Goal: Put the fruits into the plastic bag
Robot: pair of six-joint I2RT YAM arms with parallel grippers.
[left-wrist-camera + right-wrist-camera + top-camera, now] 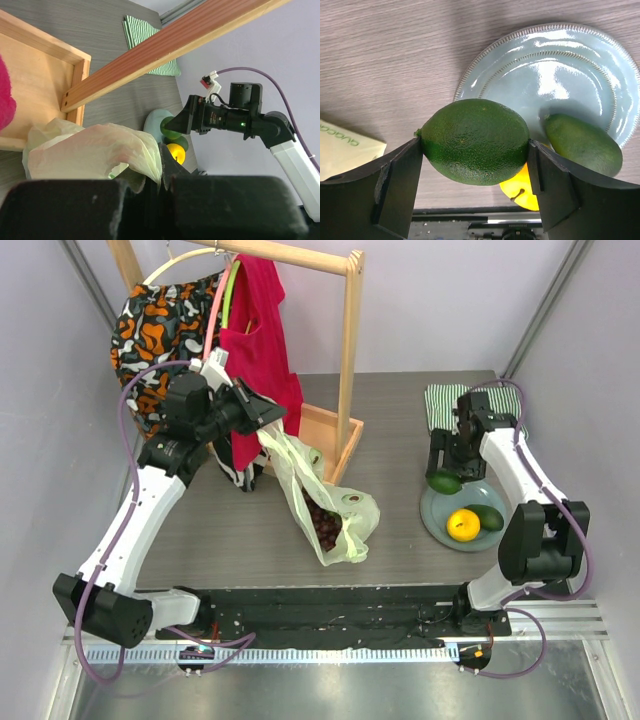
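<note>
Right gripper point(475, 150): your fingers press on both ends of a green avocado point(470, 130), so it is clamped on that fruit.
Held avocado: it is held above the left rim of the plate point(580, 65), partly over bare table. You can tell from these views that it has cleared the plate.
Step in hand: carrying this fruit off the plate. The grip looks made and the carry looks just begun.
Next move: travel left across the table and come in above the bag's mouth before you release.
Plastic bag point(320, 505): it hangs mid-table, well apart from your right gripper, with grapes point(325, 523) in its bottom.
Left gripper point(268, 420): closed on the bag's upper edge, holding it raised near the wooden rack point(350, 360).
Left on the plate: a citrus point(463, 524) and a second avocado point(489, 518).
</note>
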